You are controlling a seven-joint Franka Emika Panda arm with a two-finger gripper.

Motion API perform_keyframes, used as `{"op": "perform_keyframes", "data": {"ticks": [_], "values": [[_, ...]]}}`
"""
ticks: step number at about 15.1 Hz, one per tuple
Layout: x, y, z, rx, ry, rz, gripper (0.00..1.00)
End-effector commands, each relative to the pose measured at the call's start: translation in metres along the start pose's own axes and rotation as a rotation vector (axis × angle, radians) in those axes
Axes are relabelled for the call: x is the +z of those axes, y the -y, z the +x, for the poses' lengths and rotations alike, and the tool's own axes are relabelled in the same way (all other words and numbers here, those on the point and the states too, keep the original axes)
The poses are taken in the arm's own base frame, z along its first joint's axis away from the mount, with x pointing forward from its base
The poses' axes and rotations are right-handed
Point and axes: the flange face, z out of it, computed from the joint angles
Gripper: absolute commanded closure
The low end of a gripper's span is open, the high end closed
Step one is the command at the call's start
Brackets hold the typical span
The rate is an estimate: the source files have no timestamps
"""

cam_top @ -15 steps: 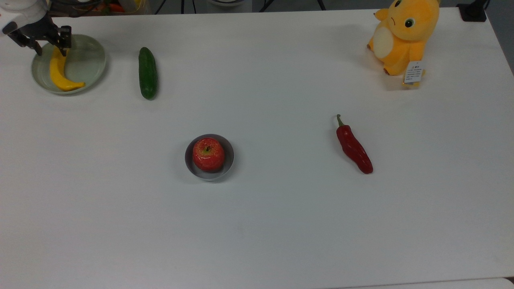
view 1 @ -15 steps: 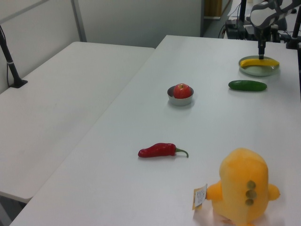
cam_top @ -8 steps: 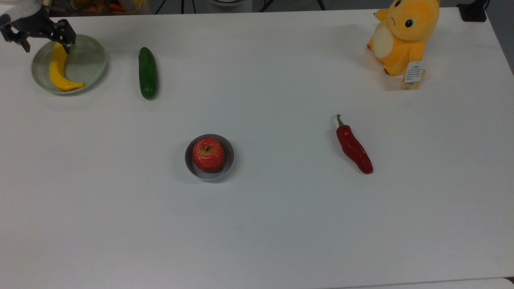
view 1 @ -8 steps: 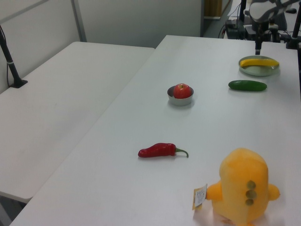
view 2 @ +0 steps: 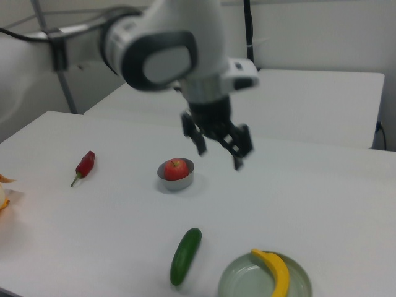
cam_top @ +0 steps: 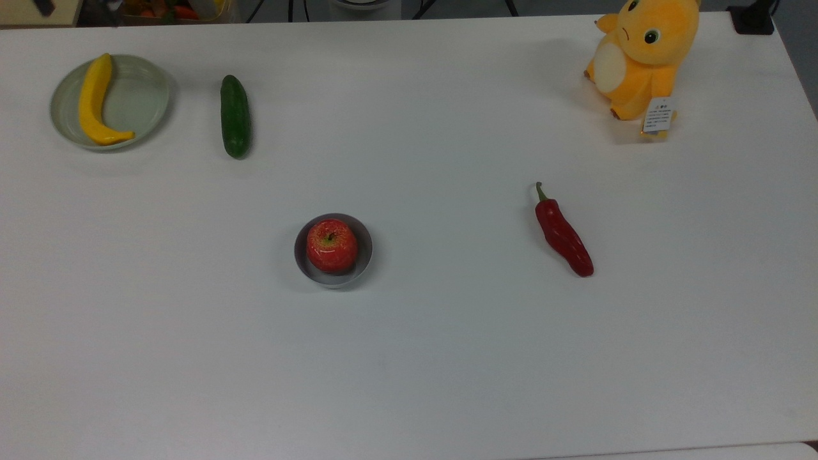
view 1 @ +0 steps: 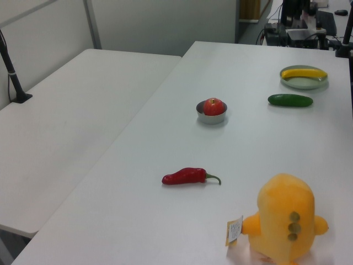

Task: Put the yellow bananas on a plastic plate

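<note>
- A long white table [cam_top: 447, 358] in a plain office room is seen, with a second white table alongside in the left view.
- The gripper [view 2: 218, 143] is held high above the table in the right view, its fingers [view 2: 237, 162] spread apart and holding nothing, well clear of everything below.
- The banana [cam_top: 94, 102] is laid inside the plastic plate [cam_top: 144, 96], along the side nearer the top view's left, one tip resting on the rim; the placement is judged complete.
- Little is left to go wrong: that tip could be nudged off the rim should the arm be brought low across the plate, or the light plate could be shoved by it.
- A dark green cucumber [cam_top: 235, 116] is set just beside the plate and could be rolled by a careless sweep.
- Farther out, an apple [cam_top: 331, 245] in a grey bowl [cam_top: 364, 239], a red chili pepper [cam_top: 563, 234] and an orange plush toy [cam_top: 642, 54] are placed well apart; nothing is found in the arm's way.
</note>
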Motion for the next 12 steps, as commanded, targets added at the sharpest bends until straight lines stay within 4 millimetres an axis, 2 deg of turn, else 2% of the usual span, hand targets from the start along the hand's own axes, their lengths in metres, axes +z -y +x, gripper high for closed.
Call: {"op": "perform_keyframes", "data": {"ticks": [1,4,7,9,12], "values": [[-0.05,0.066,0.0,0.153,-0.028,0.057,0.0],[-0.08,0.128,-0.001,0.202,-0.049,0.08,0.0],[-0.083,0.205,-0.003,0.181,-0.014,0.096,0.0],[-0.088,0.241,-0.01,0.162,-0.003,0.102,0.0],[-0.082,0.3,-0.023,0.053,0.043,0.099,0.0]]}}
